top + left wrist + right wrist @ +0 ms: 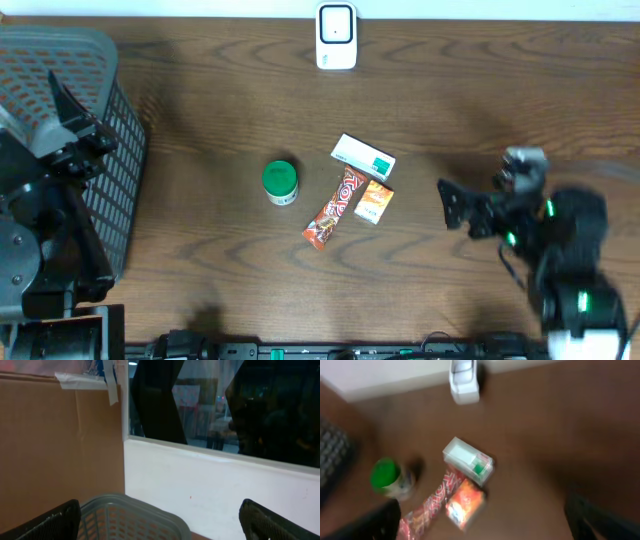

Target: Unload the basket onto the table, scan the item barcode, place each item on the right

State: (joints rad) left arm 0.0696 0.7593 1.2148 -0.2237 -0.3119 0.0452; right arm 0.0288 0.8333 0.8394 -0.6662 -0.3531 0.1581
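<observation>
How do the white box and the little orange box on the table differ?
The white box is longer, white with a green patch; the orange box is shorter and orange. The white box lies farther back, the orange box just in front of it. Both lie flat on the table.

Left fingers (50,522), right fingers (600,520) wide apart

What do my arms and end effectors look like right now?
Both arms are black and blocky. The right arm shows small green lights and a grey-white part near its wrist; the left arm has a pale grey part. The right end effector and left end effector each have two flat, dark fingers.
</observation>
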